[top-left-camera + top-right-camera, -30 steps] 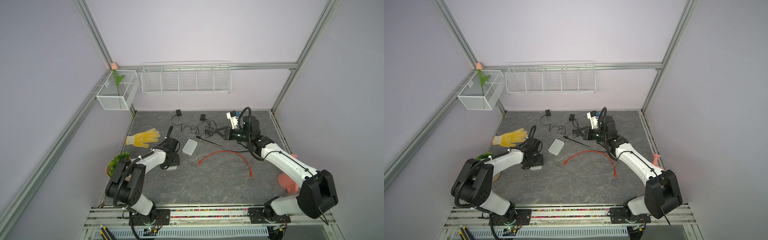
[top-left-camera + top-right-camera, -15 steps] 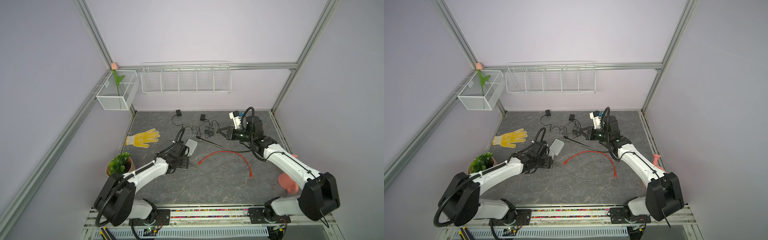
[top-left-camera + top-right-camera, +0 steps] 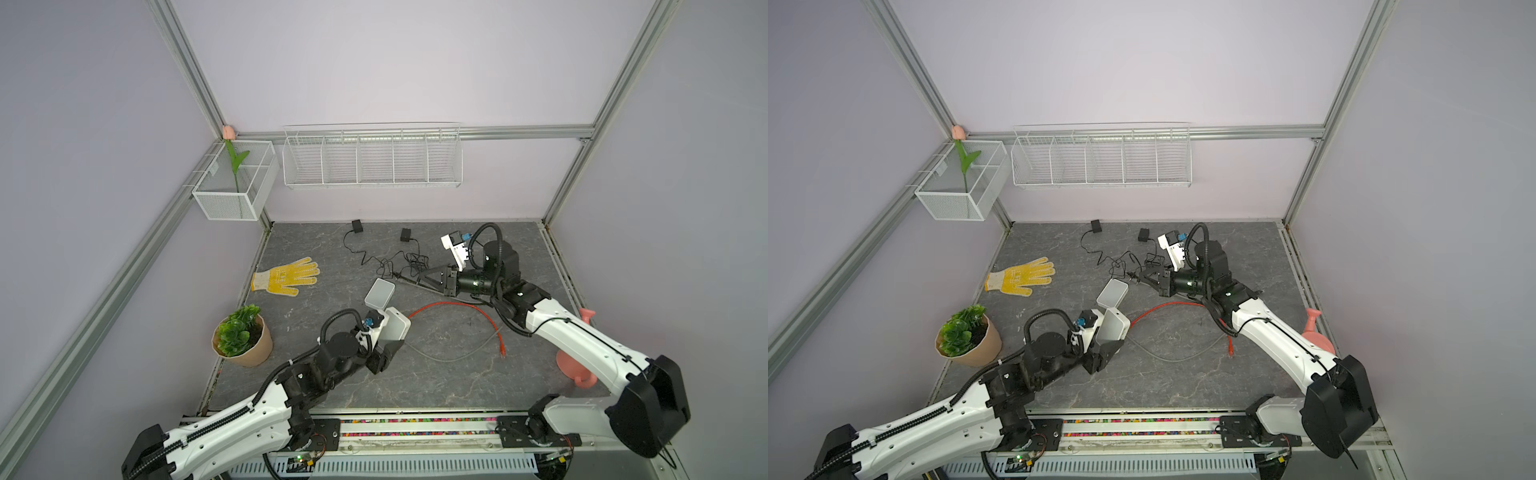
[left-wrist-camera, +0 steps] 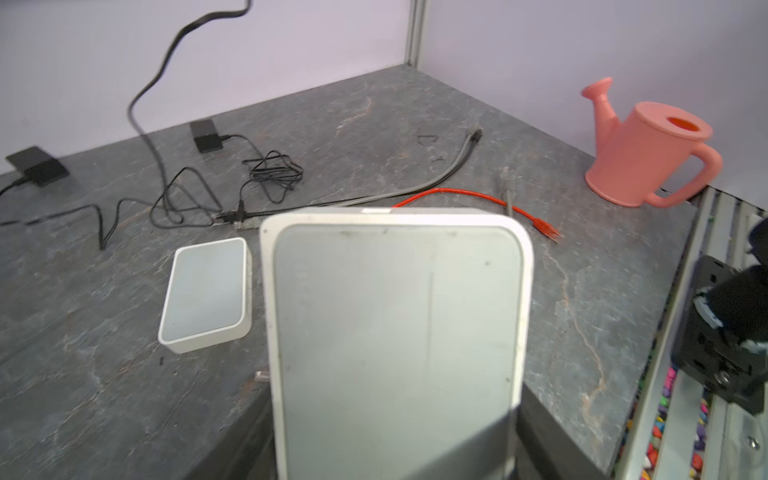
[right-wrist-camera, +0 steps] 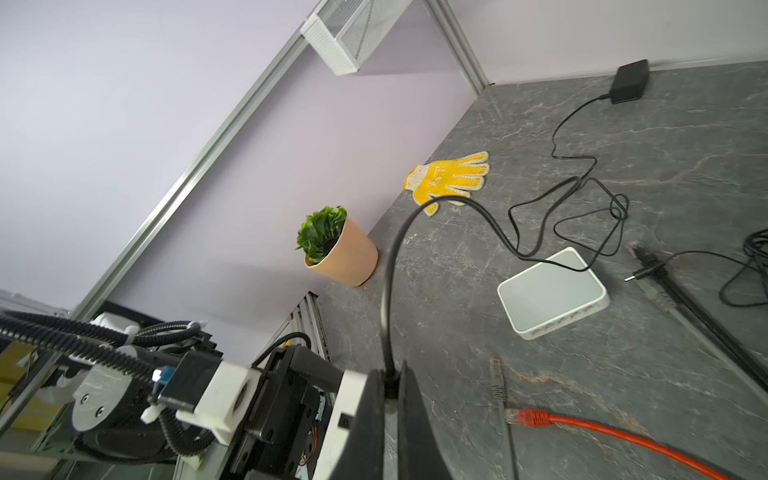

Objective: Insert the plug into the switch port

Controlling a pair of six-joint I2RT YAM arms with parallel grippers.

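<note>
Since a second ago the left arm has swung out and uncovered the plant pot [image 3: 249,353]. The left gripper [image 3: 385,347] now sits further right of the pot, clamped on the switch [image 3: 397,328]. The switch stands on edge, long axis running out from the fingers toward the back wall. Well right of the pot, the right gripper [image 3: 424,277] is pinched shut on the black cable [image 5: 388,291]. I can't see the plug itself.

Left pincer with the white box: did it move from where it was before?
Yes. In both top views the left pincer, clamped on a white rectangular plastic box, went rightward and frontward, away from the yellow dotted fabric glove, which stayed put.
</note>
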